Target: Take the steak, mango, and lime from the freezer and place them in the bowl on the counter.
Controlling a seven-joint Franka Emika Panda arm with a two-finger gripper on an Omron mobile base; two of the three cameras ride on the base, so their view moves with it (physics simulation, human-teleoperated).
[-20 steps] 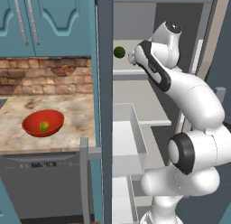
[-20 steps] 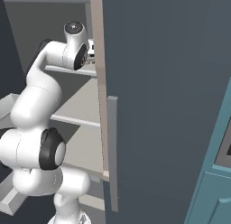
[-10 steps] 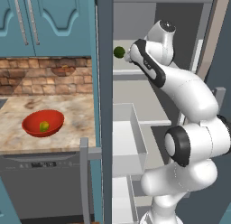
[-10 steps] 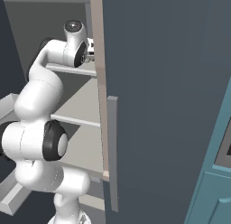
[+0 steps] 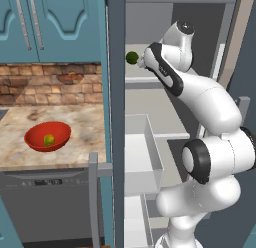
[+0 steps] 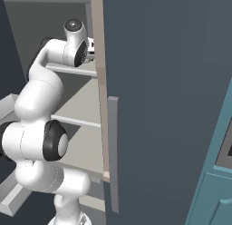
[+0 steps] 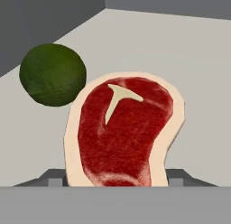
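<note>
Reaching deeper onto the freezer (image 5: 116, 142) shelf, the gripper (image 7: 116, 180) now straddles the steak (image 7: 122, 133); firm clamping can't be told. Lime (image 7: 53, 74) sits up-left. Mango (image 5: 49, 140) is bowled. Next: secure, withdraw.

There is one steak (image 7: 124, 133) and one lime (image 7: 53, 74) on a shelf of the one freezer (image 5: 116, 92), one mango (image 5: 49, 140) inside the one red bowl (image 5: 35, 139) on the one counter (image 5: 75, 137), two teal cabinet doors (image 5: 50, 22), and two white drawers (image 5: 142, 157).
</note>
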